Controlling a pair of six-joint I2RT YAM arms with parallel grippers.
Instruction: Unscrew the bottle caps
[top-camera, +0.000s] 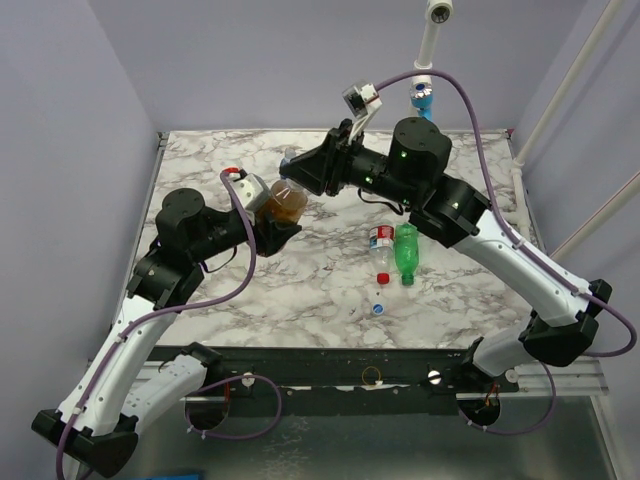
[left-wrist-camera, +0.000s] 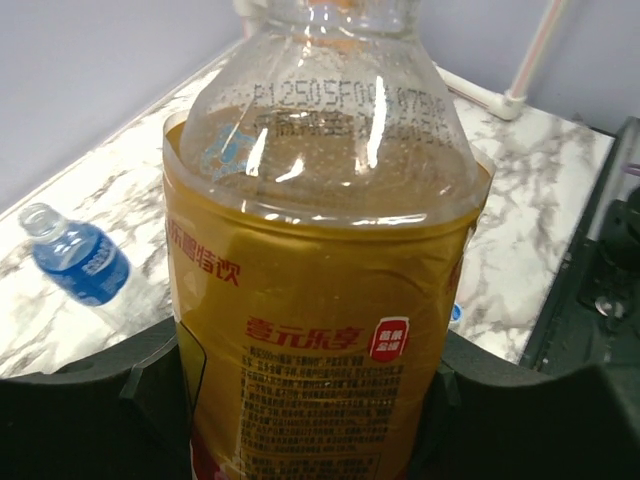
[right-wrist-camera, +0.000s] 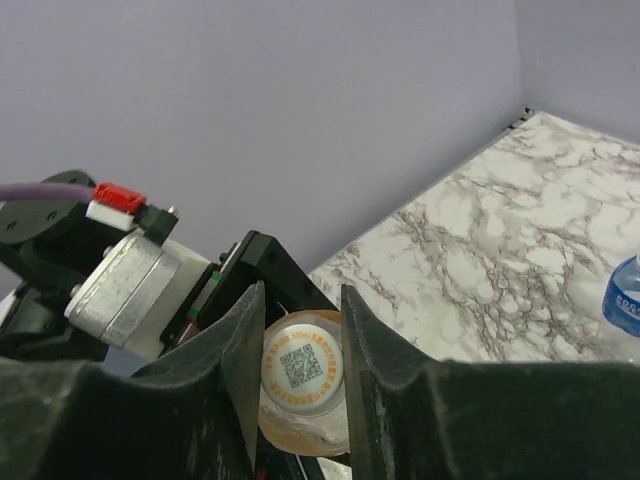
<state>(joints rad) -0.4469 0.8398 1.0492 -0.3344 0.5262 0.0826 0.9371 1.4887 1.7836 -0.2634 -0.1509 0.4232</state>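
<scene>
I see pale lavender walls (top-camera: 250, 60) closing in the back and both sides of a white, grey-veined marble table (top-camera: 330, 300). White pipes (top-camera: 565, 85) slant up by its right edge. A black rail (top-camera: 300, 365) runs along its near edge. The light looks even.

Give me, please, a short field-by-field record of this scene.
left gripper: shut on amber bottle, held above the table
right gripper: shut on white cap
white cap: on the amber bottle
blue bottle: lying on table, mouth open
green bottle: lying on table
</scene>
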